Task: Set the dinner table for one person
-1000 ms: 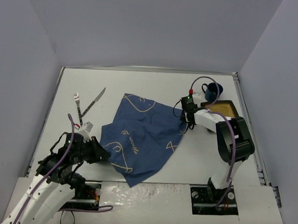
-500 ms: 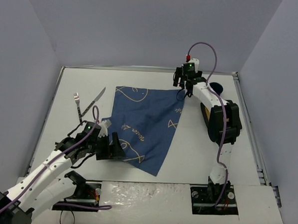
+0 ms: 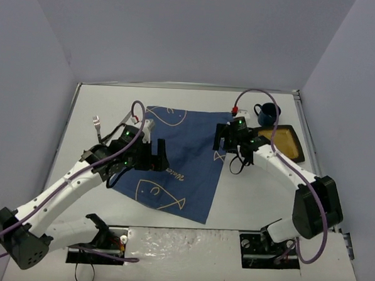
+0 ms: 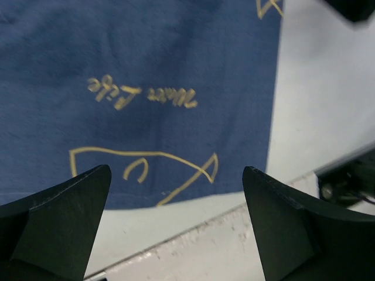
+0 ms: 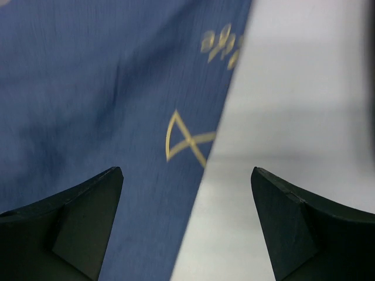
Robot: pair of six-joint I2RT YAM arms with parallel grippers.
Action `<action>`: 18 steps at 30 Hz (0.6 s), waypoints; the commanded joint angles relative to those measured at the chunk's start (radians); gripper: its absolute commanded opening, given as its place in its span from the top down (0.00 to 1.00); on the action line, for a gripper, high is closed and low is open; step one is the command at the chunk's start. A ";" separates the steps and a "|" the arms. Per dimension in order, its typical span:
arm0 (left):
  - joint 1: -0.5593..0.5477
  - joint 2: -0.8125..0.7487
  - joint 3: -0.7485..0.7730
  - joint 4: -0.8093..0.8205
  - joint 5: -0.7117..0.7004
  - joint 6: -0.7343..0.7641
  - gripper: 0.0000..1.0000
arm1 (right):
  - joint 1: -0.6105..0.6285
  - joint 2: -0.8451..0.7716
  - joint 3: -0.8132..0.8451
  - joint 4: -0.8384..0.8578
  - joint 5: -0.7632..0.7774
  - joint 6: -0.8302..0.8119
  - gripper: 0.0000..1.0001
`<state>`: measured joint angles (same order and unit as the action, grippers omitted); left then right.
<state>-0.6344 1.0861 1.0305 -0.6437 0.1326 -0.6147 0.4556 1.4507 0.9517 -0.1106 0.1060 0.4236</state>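
Though crumpled earlier, cloth flat; left end effector, right end effector spread.

Blue cloth spread flat, centre stage: gold fish outlines, gold script across middle, near corner pointing toward camera. Fork out left, apart from cloth, tines toward back wall. Dark blue mug far right, handle facing left. Mustard square plate, dark rim, just in front of mug.
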 commanded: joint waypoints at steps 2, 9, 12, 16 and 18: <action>0.123 0.179 0.044 0.014 -0.106 0.103 0.11 | 0.131 -0.116 -0.221 0.084 0.036 0.247 0.14; 0.198 0.285 -0.048 0.093 -0.090 0.032 0.17 | 0.281 -0.102 -0.322 0.141 0.089 0.350 0.21; 0.198 0.330 -0.106 0.135 -0.095 -0.015 0.21 | 0.310 -0.060 -0.331 0.162 0.096 0.366 0.27; 0.199 0.361 -0.204 0.214 -0.092 -0.062 0.28 | 0.321 -0.023 -0.349 0.193 0.098 0.374 0.45; 0.197 0.389 -0.255 0.256 -0.085 -0.083 0.31 | 0.321 -0.002 -0.356 0.197 0.106 0.373 0.59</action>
<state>-0.4381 1.4607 0.8196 -0.4939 0.0492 -0.6290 0.7734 1.4153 0.6108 0.0329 0.1598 0.7610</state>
